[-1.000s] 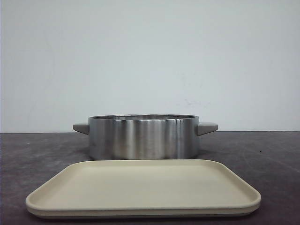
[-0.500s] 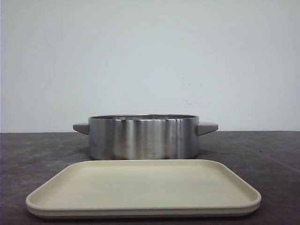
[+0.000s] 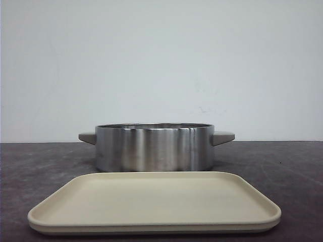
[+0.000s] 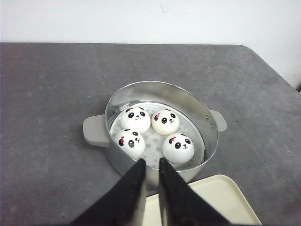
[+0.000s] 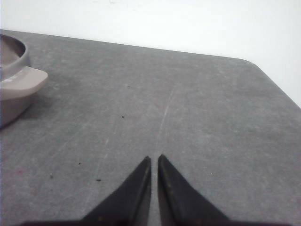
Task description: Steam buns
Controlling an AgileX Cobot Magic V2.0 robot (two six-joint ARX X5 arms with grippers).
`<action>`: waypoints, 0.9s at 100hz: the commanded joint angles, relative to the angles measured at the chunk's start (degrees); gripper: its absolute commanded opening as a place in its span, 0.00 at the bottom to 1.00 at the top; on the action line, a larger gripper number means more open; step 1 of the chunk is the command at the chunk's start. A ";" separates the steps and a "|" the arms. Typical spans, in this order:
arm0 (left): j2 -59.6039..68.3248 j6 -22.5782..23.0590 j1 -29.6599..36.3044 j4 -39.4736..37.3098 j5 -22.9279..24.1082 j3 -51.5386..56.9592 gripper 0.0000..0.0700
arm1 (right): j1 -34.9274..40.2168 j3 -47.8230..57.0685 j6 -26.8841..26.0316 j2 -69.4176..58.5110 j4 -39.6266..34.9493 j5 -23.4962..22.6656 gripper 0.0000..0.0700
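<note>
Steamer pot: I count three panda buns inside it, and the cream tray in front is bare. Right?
Not quite. The left wrist view shows four buns in the steamer pot, not three. The cream tray in front is bare, as you said.

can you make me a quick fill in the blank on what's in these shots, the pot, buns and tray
1. The number of panda buns sitting inside the steel pot is ____.
2. In the front view the beige tray lies on the table ____ the pot, nearer the camera.
3. The tray holds ____ buns.
4. The left hand and the right hand each have their fingers nearly ____, gripping nothing.

Missing words: four; in front of; no; closed
</note>
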State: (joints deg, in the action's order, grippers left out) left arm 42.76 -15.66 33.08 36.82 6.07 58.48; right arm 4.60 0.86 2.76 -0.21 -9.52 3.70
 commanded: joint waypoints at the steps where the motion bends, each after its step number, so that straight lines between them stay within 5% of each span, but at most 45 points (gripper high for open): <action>1: 0.22 0.96 0.37 -0.37 0.17 0.81 0.00 | 0.20 -0.17 0.28 0.00 0.48 0.22 0.03; 50: -12.46 6.27 -6.80 2.91 -2.62 -1.97 0.00 | 0.20 -0.17 0.28 0.00 0.48 0.22 0.03; 68: -22.58 9.09 -15.30 -10.21 -7.89 -15.28 0.00 | 0.20 -0.17 0.28 0.00 0.48 0.22 0.03; 90: -34.29 8.96 -24.15 -25.83 -8.02 -35.98 0.00 | 0.20 -0.17 0.28 0.00 0.48 0.22 0.03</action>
State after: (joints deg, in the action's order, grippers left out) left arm 10.50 -7.44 10.22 14.06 -1.78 27.22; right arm 4.60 0.86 2.76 -0.19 -9.52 3.70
